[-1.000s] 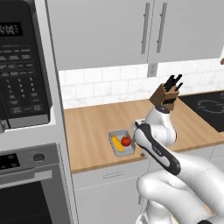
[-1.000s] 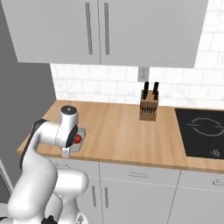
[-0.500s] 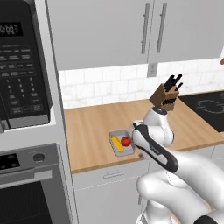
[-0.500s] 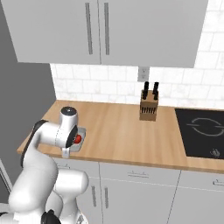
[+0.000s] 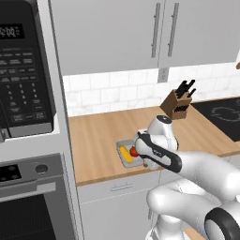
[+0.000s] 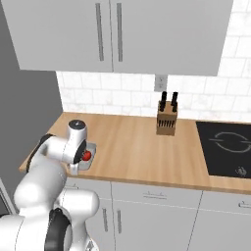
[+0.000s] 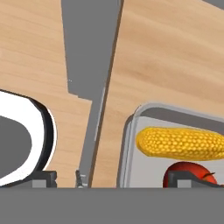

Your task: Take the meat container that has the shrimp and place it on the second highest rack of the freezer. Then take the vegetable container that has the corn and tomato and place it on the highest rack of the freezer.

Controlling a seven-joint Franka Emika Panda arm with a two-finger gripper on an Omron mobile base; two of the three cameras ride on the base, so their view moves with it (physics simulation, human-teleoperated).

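The arm folds low over the counter's (image 5: 98,140) front edge, its wrist bent down so the gripper (image 7: 113,177) sits just above the vegetable container (image 7: 175,114). In the hand view the two finger tips stand wide apart, spread with nothing between them: one over bare wood, the other at the tomato (image 7: 189,173). The tray holds one corn (image 7: 183,143) cob and one tomato (touching each other). One knife block (image 6: 166,119) stands well beyond the hand.
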